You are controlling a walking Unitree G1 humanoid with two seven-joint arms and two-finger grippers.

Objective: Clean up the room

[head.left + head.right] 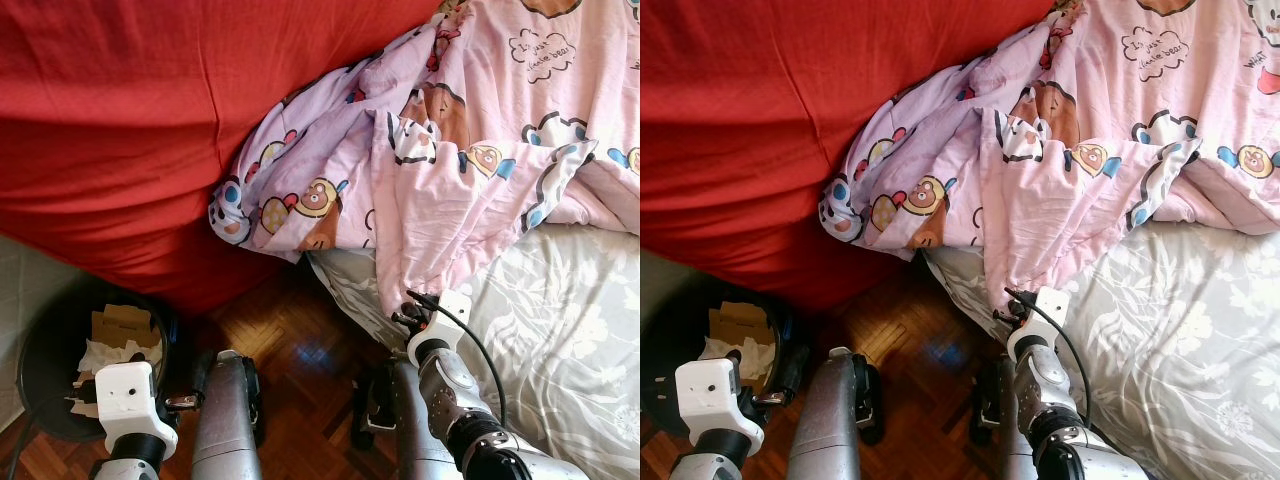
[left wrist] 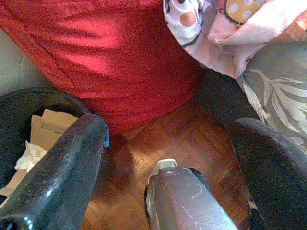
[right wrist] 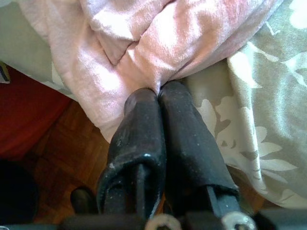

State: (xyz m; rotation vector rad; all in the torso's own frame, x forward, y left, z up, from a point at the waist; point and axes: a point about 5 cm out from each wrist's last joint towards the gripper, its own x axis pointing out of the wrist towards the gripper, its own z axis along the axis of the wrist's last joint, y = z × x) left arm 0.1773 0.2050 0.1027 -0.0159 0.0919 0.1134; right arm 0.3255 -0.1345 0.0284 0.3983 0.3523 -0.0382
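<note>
Now, room: I see parquet floor, a bed with grey leaf sheet, and one red beanbag.
Bins: one bin, black, holding cardboard and tissue.
Blanket: one, pink, crumpled on the bed, corner hanging off.
Right end effector: fingers pressed together, pinching the blanket's edge.
Left end effector: spread wide, empty, above the floor.

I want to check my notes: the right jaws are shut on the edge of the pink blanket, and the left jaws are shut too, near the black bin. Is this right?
Not quite. The right gripper is shut on the blanket edge, as you wrote. But the left gripper is open: the left wrist view shows its jaws wide apart, holding nothing, over the wood floor beside the bin.
</note>
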